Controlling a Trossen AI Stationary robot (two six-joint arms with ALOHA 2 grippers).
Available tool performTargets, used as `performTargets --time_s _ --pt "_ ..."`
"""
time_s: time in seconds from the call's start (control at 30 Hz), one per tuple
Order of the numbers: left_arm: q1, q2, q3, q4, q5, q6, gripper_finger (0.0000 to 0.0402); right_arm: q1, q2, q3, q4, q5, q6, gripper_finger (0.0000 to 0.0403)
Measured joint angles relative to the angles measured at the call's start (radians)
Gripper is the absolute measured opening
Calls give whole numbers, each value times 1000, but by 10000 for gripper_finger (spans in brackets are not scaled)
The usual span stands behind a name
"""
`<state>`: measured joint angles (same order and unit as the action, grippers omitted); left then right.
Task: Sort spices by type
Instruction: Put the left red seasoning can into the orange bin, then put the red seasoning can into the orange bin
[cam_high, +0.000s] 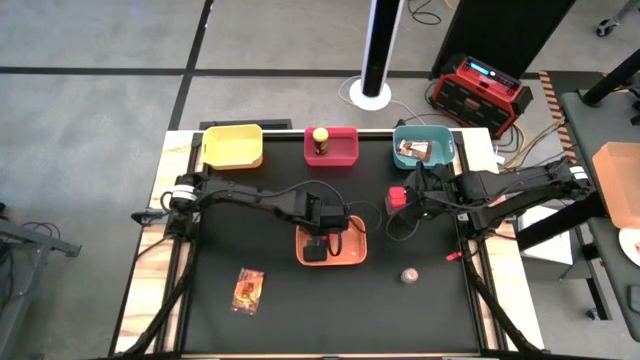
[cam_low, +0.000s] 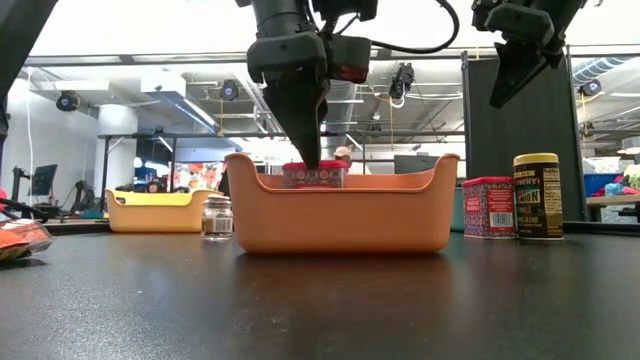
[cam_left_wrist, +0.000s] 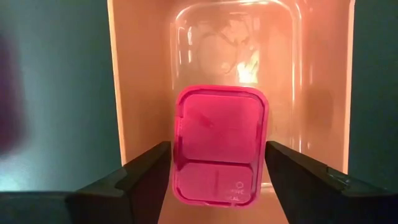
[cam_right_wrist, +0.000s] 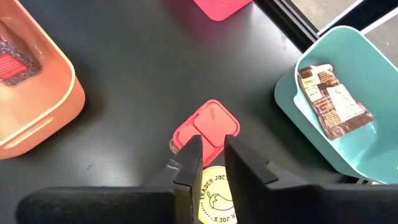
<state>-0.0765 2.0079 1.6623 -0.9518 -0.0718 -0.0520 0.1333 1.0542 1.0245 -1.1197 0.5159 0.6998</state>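
My left gripper (cam_left_wrist: 217, 162) reaches down into the orange tray (cam_high: 352, 255) and is shut on a red tub (cam_left_wrist: 219, 146). My right gripper (cam_right_wrist: 213, 146) hovers, narrowly open and holding nothing, above a yellow-lidded jar (cam_low: 537, 195) and a second red tub (cam_low: 488, 207); both stand on the table between the orange and teal trays. Another yellow-lidded jar (cam_high: 320, 138) stands in the red tray (cam_high: 345, 150). One packet (cam_high: 412, 150) lies in the teal tray (cam_high: 440, 140) and another packet (cam_high: 248, 290) on the table. A shaker (cam_high: 409, 274) stands right of the orange tray. My left gripper pinches the red tub between its two fingers, one on each long side near the lid (cam_left_wrist: 186, 155). The fingers come from above, pointing down. The tub is upright inside the orange tray. The tray wall hides whether its base rests on the tray floor.
The yellow tray (cam_high: 233, 145) sits at the far left. A second shaker (cam_low: 216, 215) shows left of the orange tray in the low view. Bare black mat lies along the table's near edge, between the packet and the shaker. A red device (cam_high: 480, 90) sits on the floor beyond the far edge.
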Motion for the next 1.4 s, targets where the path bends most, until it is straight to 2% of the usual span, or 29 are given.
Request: performTargets --time_s 0.4,0.63,0.83,0.97,1.13,1.4 --pt "0 -11 9 -30 -4 -2 247 0 0 0 2 0 0 58" --pt "0 -46 63 -114 -144 -2 247 0 0 0 3 1 0 48" --pt "-9 -155 50 -91 -157 -9 247 0 0 0 7 12 0 49" --pt "-51 -248 0 -44 -178 -48 247 0 0 -13 36 54 -2 43" --pt "-125 -353 -99 -34 -279 -124 247 14 0 -25 66 122 -3 44" --pt "-207 -530 -331 48 -288 -277 247 88 0 -27 187 166 -37 35"
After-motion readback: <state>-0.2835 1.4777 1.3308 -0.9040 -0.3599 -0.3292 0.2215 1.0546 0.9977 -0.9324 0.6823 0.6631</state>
